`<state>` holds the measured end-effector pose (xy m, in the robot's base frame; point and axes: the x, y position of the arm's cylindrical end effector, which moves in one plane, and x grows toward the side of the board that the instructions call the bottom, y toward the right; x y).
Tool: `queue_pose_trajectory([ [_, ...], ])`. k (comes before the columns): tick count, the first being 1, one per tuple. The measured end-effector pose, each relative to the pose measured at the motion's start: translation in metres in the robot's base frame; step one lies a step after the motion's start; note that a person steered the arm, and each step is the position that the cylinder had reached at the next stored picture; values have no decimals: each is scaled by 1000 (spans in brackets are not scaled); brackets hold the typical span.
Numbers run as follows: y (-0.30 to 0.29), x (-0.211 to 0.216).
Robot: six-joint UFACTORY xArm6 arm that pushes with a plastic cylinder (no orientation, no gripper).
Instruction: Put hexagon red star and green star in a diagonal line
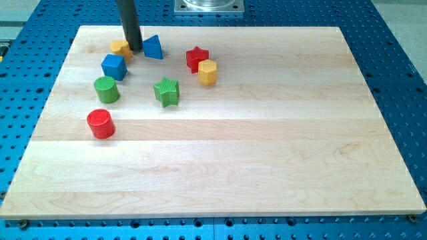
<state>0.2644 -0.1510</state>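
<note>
The yellow hexagon (208, 72) sits just below and right of the red star (196, 58), touching or nearly touching it, in the upper middle-left of the board. The green star (167, 91) lies lower left of both, apart from them. My tip (135, 49) is at the view's upper left, between a yellow block (120, 48) and the blue triangle (153, 47), well left of the red star.
A blue cube (114, 67) sits below the yellow block, a green cylinder (106, 89) below that, and a red cylinder (101, 123) lower still. The wooden board (267, 153) rests on a blue perforated table. A metal mount (209, 6) shows at the view's top.
</note>
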Motion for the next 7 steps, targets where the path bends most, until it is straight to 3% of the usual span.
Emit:
queue_pose_trajectory([
  [1, 38, -6],
  [2, 48, -52],
  [3, 148, -53],
  [4, 164, 15],
  [5, 189, 35],
  [6, 175, 88],
  [7, 156, 96],
])
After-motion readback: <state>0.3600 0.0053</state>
